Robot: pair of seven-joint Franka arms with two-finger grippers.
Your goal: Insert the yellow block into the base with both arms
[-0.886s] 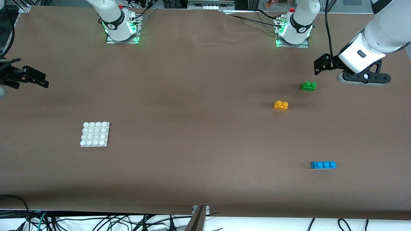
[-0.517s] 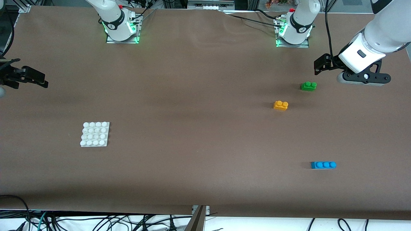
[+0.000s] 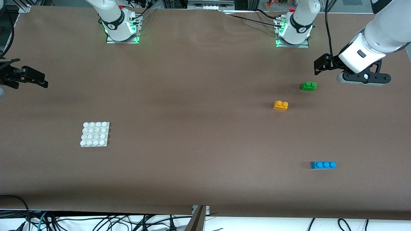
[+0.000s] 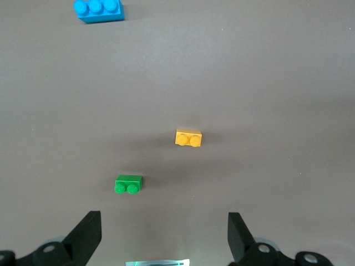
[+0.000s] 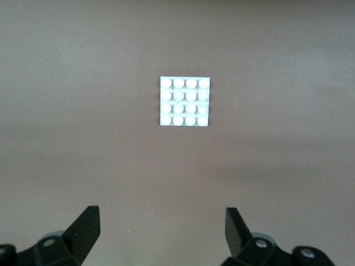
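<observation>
In the front view the yellow block [image 3: 281, 105] sits right of centre, its two studs up and its long axis running across the frame, the green brick [image 3: 309, 86] just up-right of it and the blue brick [image 3: 323, 165] lower right; the base [image 3: 95, 134] lies flat at lower left, well apart. The left gripper [image 3: 321, 65] hangs at upper right, the right gripper [image 3: 33, 78] at the frame's left edge. In the left wrist view the left gripper's fingers [image 4: 89, 235] are spread wide and empty; the green brick lies closer, so a hasty descent could seize the wrong piece. In the right wrist view the right gripper's fingers [image 5: 87, 230] are spread too, the base centred above them.
</observation>
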